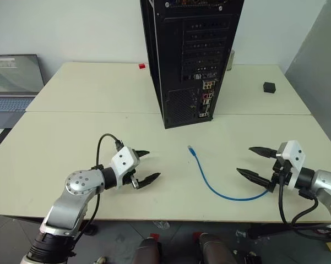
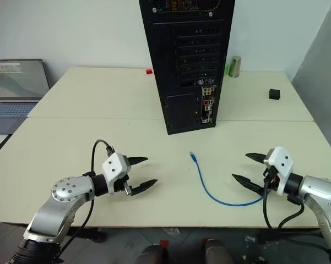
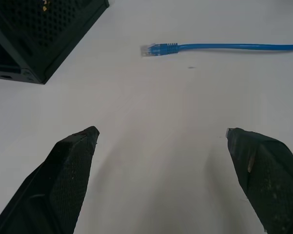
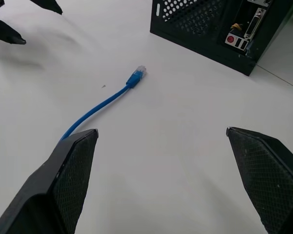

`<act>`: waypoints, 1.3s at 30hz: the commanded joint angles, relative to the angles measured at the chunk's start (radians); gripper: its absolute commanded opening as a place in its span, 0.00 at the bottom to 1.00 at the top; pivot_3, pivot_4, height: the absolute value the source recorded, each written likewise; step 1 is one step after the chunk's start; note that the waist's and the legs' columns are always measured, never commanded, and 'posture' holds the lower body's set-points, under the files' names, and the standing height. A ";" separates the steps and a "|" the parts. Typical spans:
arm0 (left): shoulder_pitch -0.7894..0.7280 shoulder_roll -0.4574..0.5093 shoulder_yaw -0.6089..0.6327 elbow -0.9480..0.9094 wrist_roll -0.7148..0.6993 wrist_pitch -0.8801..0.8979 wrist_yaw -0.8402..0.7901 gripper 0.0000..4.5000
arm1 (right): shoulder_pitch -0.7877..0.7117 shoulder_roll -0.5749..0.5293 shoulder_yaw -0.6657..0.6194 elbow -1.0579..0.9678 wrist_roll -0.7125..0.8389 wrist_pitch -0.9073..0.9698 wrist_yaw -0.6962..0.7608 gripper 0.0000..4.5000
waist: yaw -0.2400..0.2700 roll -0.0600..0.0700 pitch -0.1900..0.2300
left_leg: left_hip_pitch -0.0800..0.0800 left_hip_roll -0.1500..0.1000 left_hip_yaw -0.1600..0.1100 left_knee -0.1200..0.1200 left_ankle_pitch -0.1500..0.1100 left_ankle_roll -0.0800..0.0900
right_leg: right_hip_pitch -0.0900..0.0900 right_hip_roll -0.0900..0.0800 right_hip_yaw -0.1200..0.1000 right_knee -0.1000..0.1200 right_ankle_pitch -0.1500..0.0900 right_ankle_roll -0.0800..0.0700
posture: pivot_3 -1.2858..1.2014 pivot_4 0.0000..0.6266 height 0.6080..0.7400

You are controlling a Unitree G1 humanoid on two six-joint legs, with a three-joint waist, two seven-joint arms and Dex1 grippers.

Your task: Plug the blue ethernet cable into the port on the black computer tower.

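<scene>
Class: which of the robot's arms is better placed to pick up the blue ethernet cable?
Probably right. The blue ethernet cable curves across the table to end beside the open right claw; the open left claw sits farther away.

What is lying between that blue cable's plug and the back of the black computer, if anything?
Nothing visible. The plug end of the blue ethernet cable lies on bare table just in front of the black computer tower, with open tabletop between them. Both open hands, left and right, also have clear paths to the cable.
</scene>
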 commanded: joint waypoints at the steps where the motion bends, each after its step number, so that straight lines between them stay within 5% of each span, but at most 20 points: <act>1: -0.003 -0.003 0.004 -0.036 -0.026 -0.011 -0.010 1.00 | -0.001 -0.010 -0.036 -0.025 -0.006 -0.013 0.006 0.99 | 0.000 0.000 0.000 | 0.000 0.000 0.000 0.000 0.000 0.000 | 0.000 0.000 0.000 0.000 0.000 0.000 | 0.52 0.24 1.00; 14: -0.007 -0.003 -0.012 -0.052 -0.007 -0.013 0.016 1.00 | -0.027 0.018 0.003 -0.066 0.004 0.024 -0.024 0.99 | 0.000 0.000 0.000 | 0.000 0.000 0.000 0.000 0.000 0.000 | 0.000 0.000 0.000 0.000 0.000 0.000 | 0.52 0.24 1.00; 21: -0.027 0.002 -0.032 -0.044 0.021 0.026 0.043 1.00 | -0.107 0.253 0.132 -0.099 -0.040 0.071 -0.244 0.99 | -0.003 0.000 0.000 | 0.000 0.001 0.000 0.000 0.000 0.000 | 0.000 0.001 0.000 0.000 0.000 0.000 | 0.52 0.24 1.00; 31: -0.054 -0.022 -0.032 -0.034 -0.021 0.049 0.017 1.00 | -0.202 0.500 0.392 0.137 -0.274 0.008 -0.396 0.99 | -0.001 -0.001 -0.001 | -0.001 0.001 -0.001 0.000 0.000 0.000 | -0.002 0.004 0.000 0.001 0.000 0.000 | 0.52 0.24 1.00; 39: -0.050 -0.024 -0.039 -0.049 -0.032 0.056 0.021 1.00 | -0.225 0.604 0.414 0.303 -0.383 -0.073 -0.495 0.99 | -0.002 -0.002 -0.001 | -0.001 0.001 -0.001 0.000 0.000 0.000 | -0.002 0.004 0.000 0.001 0.000 0.000 | 0.52 0.24 1.00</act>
